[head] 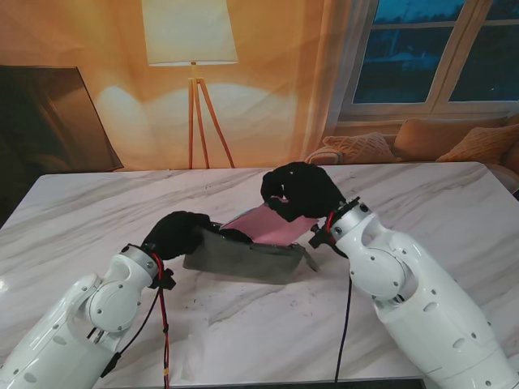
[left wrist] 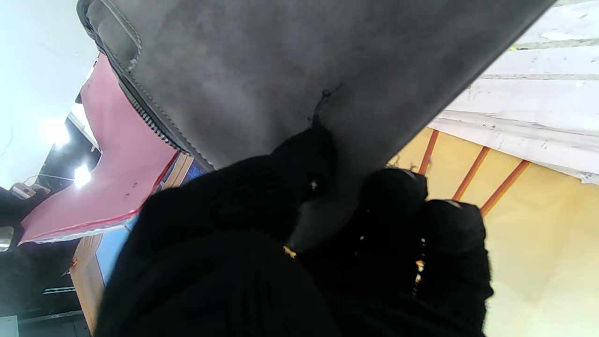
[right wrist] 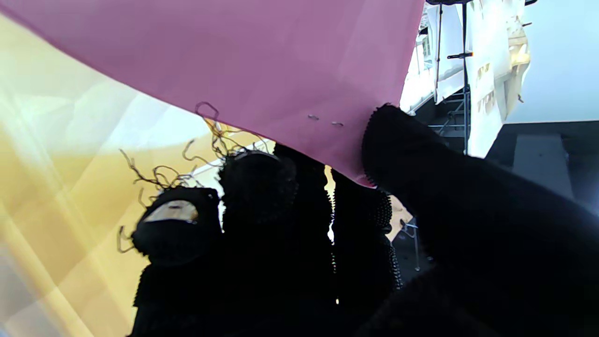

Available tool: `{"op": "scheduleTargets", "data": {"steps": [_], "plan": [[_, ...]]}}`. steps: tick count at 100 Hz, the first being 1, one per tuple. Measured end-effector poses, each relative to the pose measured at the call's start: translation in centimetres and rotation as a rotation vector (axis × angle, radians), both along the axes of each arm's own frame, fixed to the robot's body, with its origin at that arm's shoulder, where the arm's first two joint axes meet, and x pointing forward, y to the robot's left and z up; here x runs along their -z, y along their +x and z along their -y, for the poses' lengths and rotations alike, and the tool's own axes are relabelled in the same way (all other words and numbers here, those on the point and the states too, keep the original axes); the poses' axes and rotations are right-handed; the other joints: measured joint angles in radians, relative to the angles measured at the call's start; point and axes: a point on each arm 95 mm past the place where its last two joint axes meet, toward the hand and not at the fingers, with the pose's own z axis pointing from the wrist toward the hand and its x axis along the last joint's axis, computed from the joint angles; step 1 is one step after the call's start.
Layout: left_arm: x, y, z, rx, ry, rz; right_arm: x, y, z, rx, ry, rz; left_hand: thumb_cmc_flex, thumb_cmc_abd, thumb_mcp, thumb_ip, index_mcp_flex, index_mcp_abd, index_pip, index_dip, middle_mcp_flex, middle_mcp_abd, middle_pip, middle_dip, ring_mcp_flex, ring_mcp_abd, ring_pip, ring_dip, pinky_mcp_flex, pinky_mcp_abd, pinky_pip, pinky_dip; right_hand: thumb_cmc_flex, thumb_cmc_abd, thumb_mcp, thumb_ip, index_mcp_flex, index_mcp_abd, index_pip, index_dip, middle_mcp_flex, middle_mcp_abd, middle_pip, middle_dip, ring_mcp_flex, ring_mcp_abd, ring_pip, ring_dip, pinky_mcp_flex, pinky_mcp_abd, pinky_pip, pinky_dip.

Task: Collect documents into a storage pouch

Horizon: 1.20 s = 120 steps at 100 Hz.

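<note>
While both arms reach inward over the marble table [head: 97, 203], the left hand [head: 174, 233] pinches the left end of a grey pouch [head: 243, 259], its black-gloved fingers [left wrist: 398, 201] clamped on the smooth, leather-like material. The right hand [head: 302, 190] is raised above the pouch's right end, thumb and fingers [right wrist: 398, 135] nipping the edge of a pink document [head: 268, 225]. That sheet slopes down from the hand into the pouch's open mouth, its lower part already hidden inside. The pouch lies near the middle of the table, its long side toward me, soft and dark grey, with a zipper [left wrist: 149, 117] running along the opening. The document is plain pink, slightly curved, with two small staples [right wrist: 323, 120] near the held edge.
</note>
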Motion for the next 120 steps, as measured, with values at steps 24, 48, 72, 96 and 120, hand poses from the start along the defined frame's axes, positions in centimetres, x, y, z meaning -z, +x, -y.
{"op": "scheduleTargets", "data": {"steps": [24,48,72,96,120], "plan": [[0.0,0.1,0.2,0.002,0.000,-0.004,-0.8,-0.4,-0.1,0.005,0.008,-0.071,0.000,0.016,-0.014,0.000,0.000,0.000,-0.001,-0.042,-0.001,0.000,-0.019,-0.003,-0.021,0.000,-0.024,-0.002,-0.032,-0.001,-0.015,0.000,-0.011,0.000,0.004,0.000,0.000,-0.003,0.000,0.000,0.010,0.005,-0.001,0.015,0.011,0.000,0.007,0.012,0.017,0.000,0.001,0.000],[0.0,0.4,0.3,0.002,0.003,0.001,-1.7,-1.2,0.0,0.009,0.048,-0.155,0.001,0.030,-0.040,0.010,0.001,0.000,-0.015,-0.091,-0.005,0.000,-0.039,-0.005,-0.041,0.005,-0.051,-0.013,-0.057,-0.004,-0.032,-0.012,-0.023,0.001,0.015,0.000,0.001,-0.003,0.001,-0.008,0.053,0.015,0.004,0.019,0.070,0.003,0.025,0.012,0.091,0.002,0.025,0.000],[0.0,0.3,0.2,0.001,0.000,0.006,-2.0,-1.3,-0.4,0.018,0.055,-0.177,-0.043,0.051,-0.052,0.012,-0.025,0.000,-0.039,-0.130,-0.016,0.000,-0.038,-0.007,-0.063,0.008,-0.064,-0.013,-0.079,-0.007,-0.041,-0.019,-0.034,0.002,0.016,0.001,0.016,0.000,0.001,-0.035,0.076,0.018,0.010,0.024,0.112,0.003,0.039,-0.008,0.141,0.010,0.045,-0.011],[0.0,0.2,0.1,0.012,-0.001,0.012,-1.7,-0.9,-1.1,0.019,0.099,-0.224,-0.086,0.055,-0.056,0.013,-0.027,0.001,-0.077,-0.148,-0.059,0.005,-0.049,-0.033,-0.102,0.009,-0.101,-0.024,-0.110,-0.014,-0.068,-0.039,-0.069,0.016,0.016,0.004,0.020,0.000,0.002,-0.059,0.119,0.019,0.023,0.024,0.170,0.003,0.053,-0.026,0.198,0.012,0.057,-0.036],[-0.1,0.1,0.3,0.025,-0.005,0.025,-1.1,-0.4,-1.6,0.044,0.104,-0.253,-0.091,0.056,-0.063,0.013,-0.023,0.001,-0.089,-0.157,-0.059,0.005,-0.061,-0.040,-0.103,0.009,-0.114,-0.026,-0.117,-0.014,-0.070,-0.057,-0.081,0.018,0.016,0.005,0.022,0.008,0.003,-0.076,0.128,0.018,0.032,0.024,0.184,0.003,0.062,-0.037,0.219,0.013,0.062,-0.056]]}}
